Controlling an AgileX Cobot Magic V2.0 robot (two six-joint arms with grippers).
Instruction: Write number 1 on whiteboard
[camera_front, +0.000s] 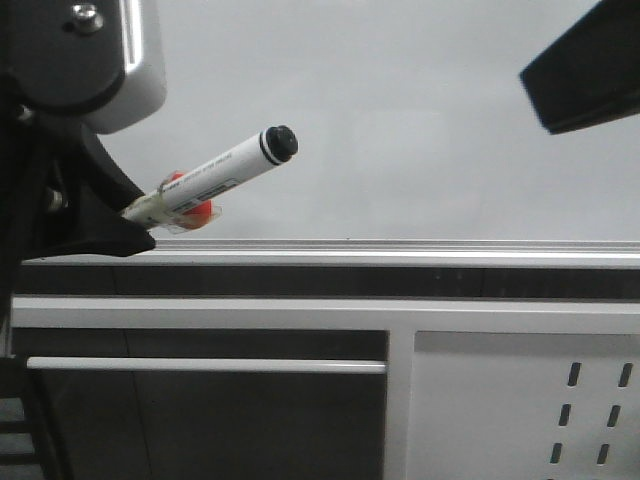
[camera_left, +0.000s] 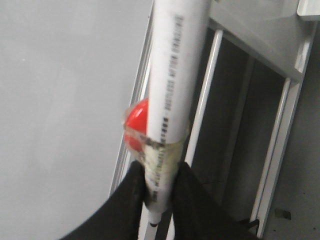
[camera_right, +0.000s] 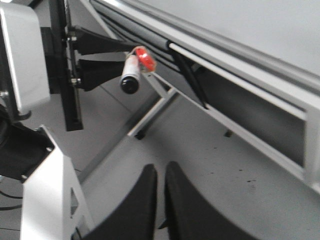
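The whiteboard (camera_front: 400, 130) fills the upper front view, plain pale grey, with a silver rail (camera_front: 400, 250) along its lower edge. No black stroke of a number 1 shows on it. My left gripper (camera_front: 130, 225) is shut on a white marker pen (camera_front: 210, 178) that has a red ball taped to it. The marker's black end points up and to the right in front of the board's lower left. The left wrist view shows the fingers (camera_left: 135, 185) clamping the marker (camera_left: 172, 75) beside the board (camera_left: 60, 100). My right gripper (camera_right: 161, 172) is slightly open and empty; it shows at the upper right of the front view (camera_front: 585, 70).
A grey perforated metal panel (camera_front: 590, 410) sits below the board at the right. White frame bars (camera_front: 200, 365) run below the rail. The right wrist view shows the grey floor (camera_right: 215, 165), the frame's legs and the left arm's mount (camera_right: 20, 60).
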